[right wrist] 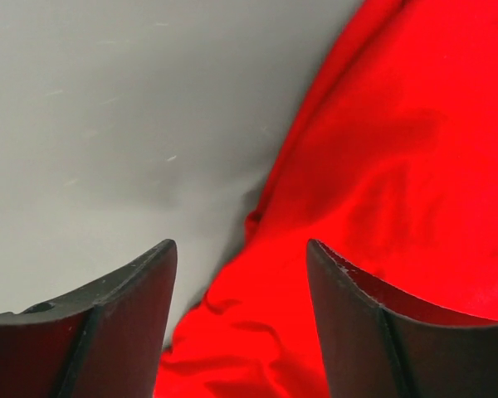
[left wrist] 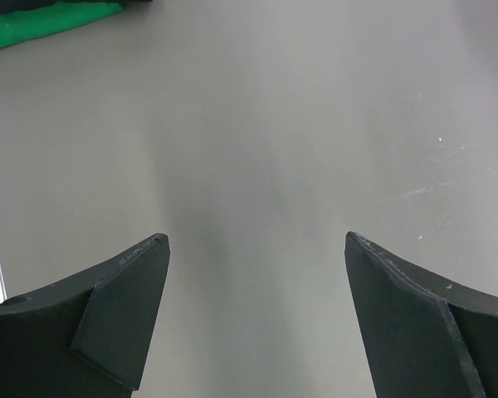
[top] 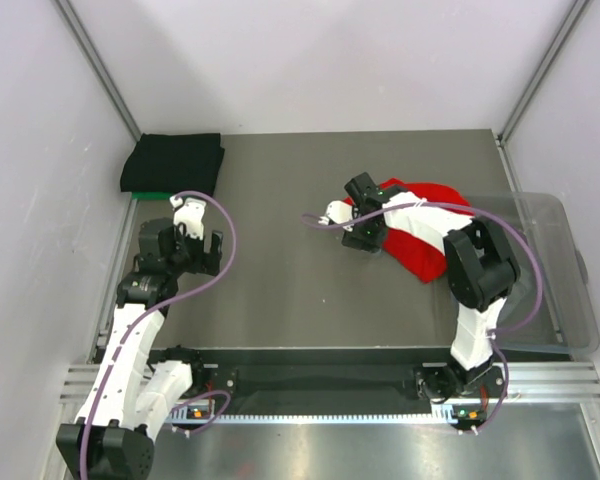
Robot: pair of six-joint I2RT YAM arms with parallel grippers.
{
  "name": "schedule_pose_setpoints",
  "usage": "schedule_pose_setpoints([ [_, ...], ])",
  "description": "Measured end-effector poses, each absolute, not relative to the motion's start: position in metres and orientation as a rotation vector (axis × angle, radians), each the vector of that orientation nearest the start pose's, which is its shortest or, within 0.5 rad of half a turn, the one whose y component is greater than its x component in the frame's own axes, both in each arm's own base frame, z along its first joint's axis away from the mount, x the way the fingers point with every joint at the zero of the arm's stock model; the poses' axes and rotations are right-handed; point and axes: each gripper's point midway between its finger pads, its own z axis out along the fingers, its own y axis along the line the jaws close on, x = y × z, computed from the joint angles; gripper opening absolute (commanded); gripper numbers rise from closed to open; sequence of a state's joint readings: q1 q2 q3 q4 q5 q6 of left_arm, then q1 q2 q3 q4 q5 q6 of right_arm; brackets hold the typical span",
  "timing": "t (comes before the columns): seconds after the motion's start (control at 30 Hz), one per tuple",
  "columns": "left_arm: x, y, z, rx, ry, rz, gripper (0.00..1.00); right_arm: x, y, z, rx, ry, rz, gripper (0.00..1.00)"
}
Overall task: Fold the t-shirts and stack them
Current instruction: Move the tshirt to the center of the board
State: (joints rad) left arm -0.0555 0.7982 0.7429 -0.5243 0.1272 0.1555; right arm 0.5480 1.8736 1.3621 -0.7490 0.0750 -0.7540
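Red t-shirt (right wrist: 390, 166) edge sits under the downturned right gripper (right wrist: 241, 245), jaws parted.

red t-shirt (right wrist: 398, 166): soft matt cloth | table (left wrist: 274, 124): smooth matt | bin (top: 565, 260): clear plastic

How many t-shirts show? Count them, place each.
3: black t-shirt folded far left, green t-shirt under it, red t-shirt beside the right gripper. More may be hidden.

The red t-shirt (top: 427, 258) lies crumpled and not folded on the right side of the table (top: 280, 290). The black t-shirt (top: 172, 162) lies folded at the far left corner, on top of a green t-shirt (top: 148, 192).
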Motion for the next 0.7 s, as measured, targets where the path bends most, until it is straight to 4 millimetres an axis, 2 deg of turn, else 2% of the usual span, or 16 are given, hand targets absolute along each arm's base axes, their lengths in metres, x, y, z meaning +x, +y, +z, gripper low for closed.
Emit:
schedule_pose_setpoints([
  [0.1,0.268,-0.03,0.178,0.297,2.125,-0.08,0.91,0.363,0.158,0.042,-1.663,2.302,-0.175,0.58],
  [0.17,0.268,-0.031,0.178,0.298,2.124,-0.083,0.91,0.368,0.151,0.037,-1.633,2.329,-0.188,0.52],
  [0.27,0.268,-0.03,0.179,0.297,2.12,-0.084,0.91,0.376,0.14,0.029,-1.59,2.364,-0.204,0.25],
  [0.3,0.268,-0.03,0.179,0.296,2.12,-0.084,0.91,0.378,0.138,0.028,-1.581,2.373,-0.206,0.1],
  [0.37,0.268,-0.03,0.179,0.295,2.12,-0.084,0.91,0.382,0.139,0.03,-1.561,2.374,-0.208,0.01],
  [0.47,0.268,-0.03,0.179,0.295,2.121,-0.084,0.91,0.384,0.145,0.041,-1.551,2.34,-0.212,0.01],
  [0.5,0.268,-0.03,0.179,0.295,2.12,-0.084,0.91,0.384,0.15,0.047,-1.565,2.311,-0.215,0.01],
  [0.57,0.268,-0.029,0.179,0.292,2.121,-0.079,0.91,0.381,0.17,0.073,-1.617,2.191,-0.236,0.01],
  [0.63,0.268,-0.026,0.179,0.278,2.123,-0.063,0.91,0.372,0.2,0.11,-1.685,2.015,-0.247,0.01],
  [0.7,0.269,-0.02,0.179,0.251,2.127,-0.034,0.92,0.354,0.236,0.151,-1.743,1.812,-0.226,0.0],
])
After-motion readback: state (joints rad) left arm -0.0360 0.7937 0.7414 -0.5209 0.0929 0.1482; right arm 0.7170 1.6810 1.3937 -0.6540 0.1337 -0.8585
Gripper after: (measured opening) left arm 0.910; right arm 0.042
